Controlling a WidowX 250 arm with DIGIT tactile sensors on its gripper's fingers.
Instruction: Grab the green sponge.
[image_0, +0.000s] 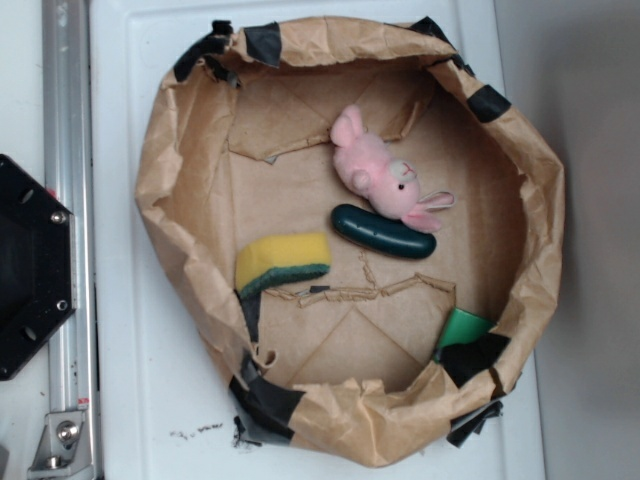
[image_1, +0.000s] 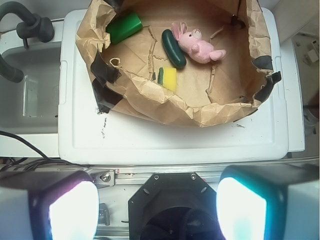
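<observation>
1. My gripper hangs high above the scene, with both fingers glowing at the bottom of the wrist view, set wide apart and holding nothing.
2. Between them I look down on the robot's black base, so I judge I am parked well back from the work.
3. Beyond lies the white tabletop, and on it the brown paper nest, its crumpled wall taped in black, likely to keep the things from sliding off.
4. The green sponge rests inside, near the nest's wall, yellow foam showing and its dark green layer along one long edge.
5. The dark green cucumber toy lies close beside it, touching the plush rabbit.
6. A bright green piece sits tucked against the far wall.
7. My reach is not yet begun.
</observation>
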